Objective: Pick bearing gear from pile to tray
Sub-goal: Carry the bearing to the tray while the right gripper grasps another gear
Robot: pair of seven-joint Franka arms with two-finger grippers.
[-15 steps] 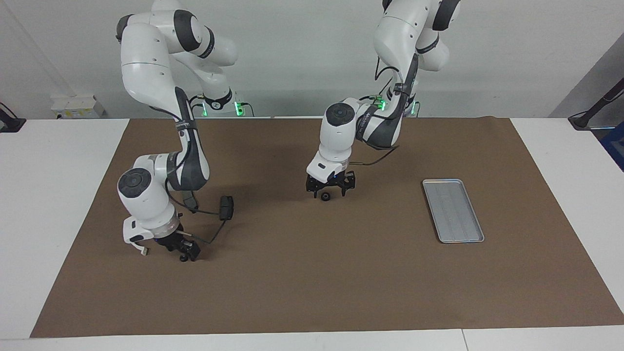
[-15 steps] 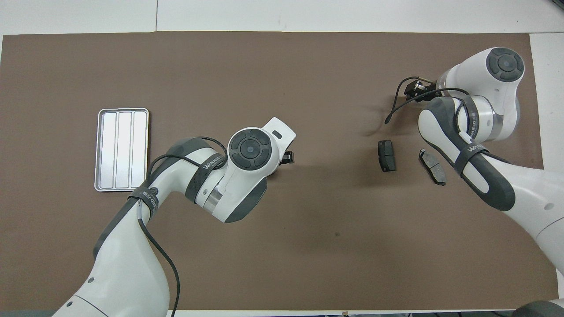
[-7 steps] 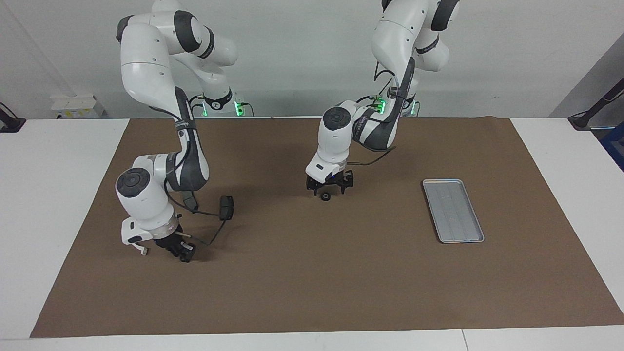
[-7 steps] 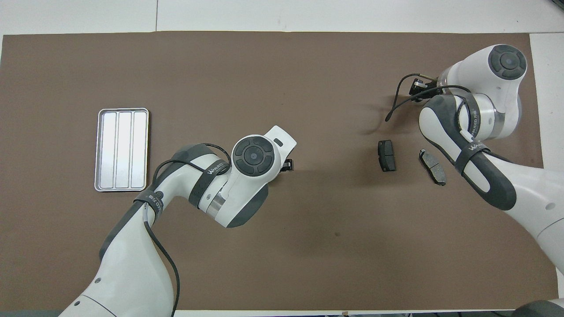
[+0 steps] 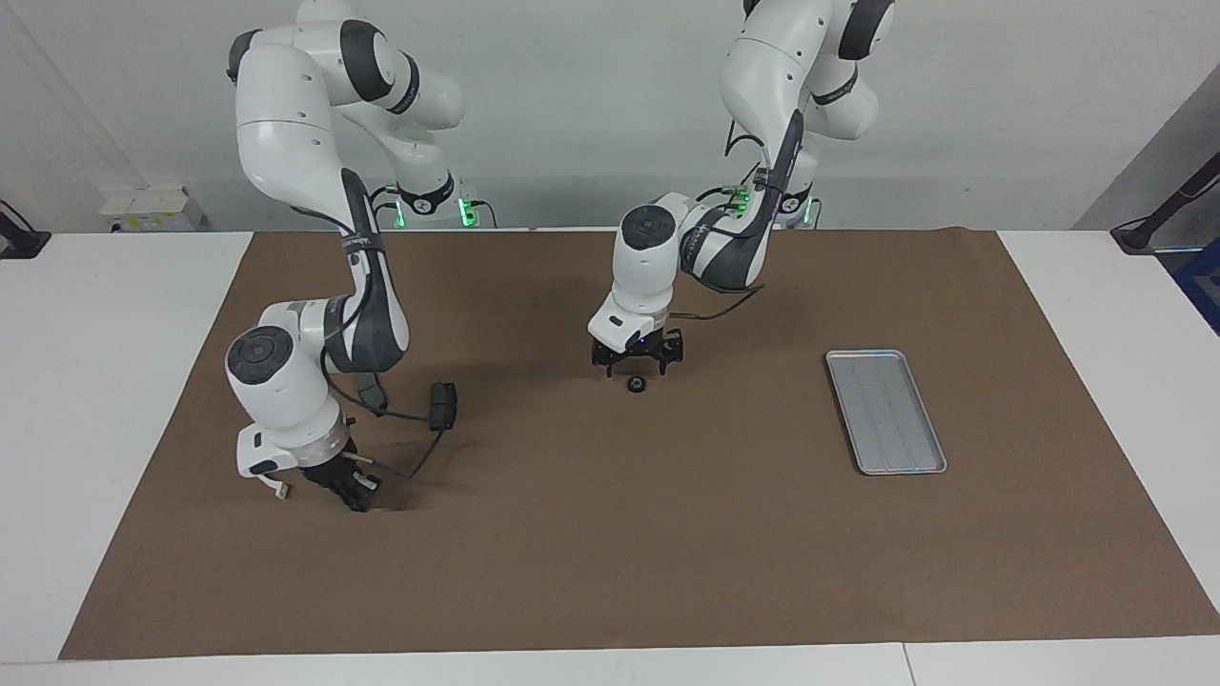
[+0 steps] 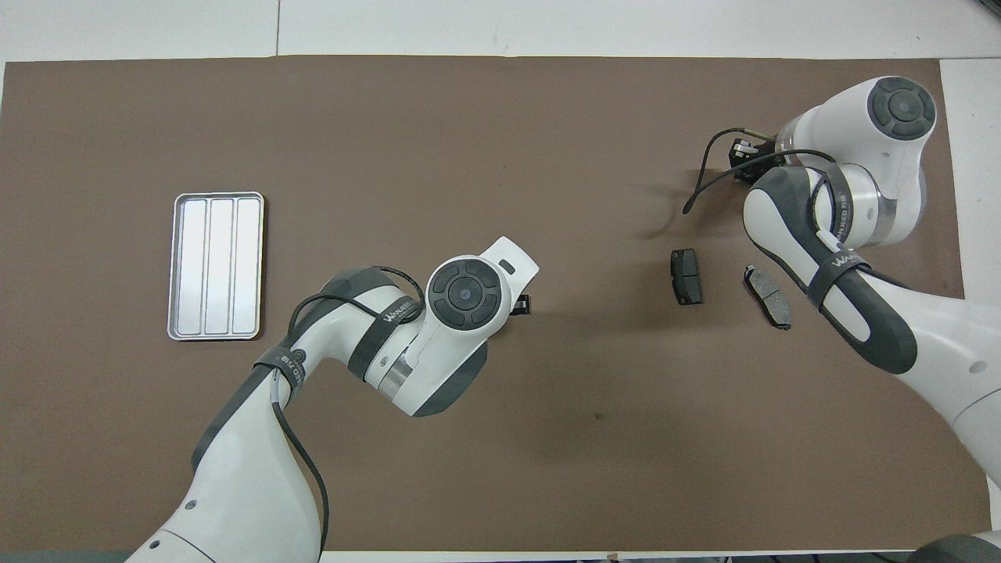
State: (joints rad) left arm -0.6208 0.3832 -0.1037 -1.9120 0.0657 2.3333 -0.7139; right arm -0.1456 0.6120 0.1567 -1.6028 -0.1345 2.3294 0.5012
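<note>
My right gripper (image 5: 359, 497) is down at the mat at the right arm's end of the table, shut on a small black bearing gear of which little shows. In the overhead view the right gripper (image 6: 740, 152) peeks out beside its wrist. A second black bearing gear (image 5: 636, 385) lies on the mat mid-table, under my open left gripper (image 5: 637, 360), which hovers a little above it. From overhead the left wrist hides that gear. The silver tray (image 5: 886, 412) (image 6: 217, 266) lies toward the left arm's end, with nothing in it.
Two dark grey pad-shaped plates (image 6: 687, 276) (image 6: 768, 295) lie on the brown mat (image 5: 610, 553) beside the right arm; one pad (image 5: 442, 405) shows in the facing view. A black cable loops from the right wrist over the mat.
The right gripper has shut around the small black piece at its fingertips and shifted slightly. The left gripper has sunk a little and drawn back slightly toward the robots, leaving its gear on the mat.
</note>
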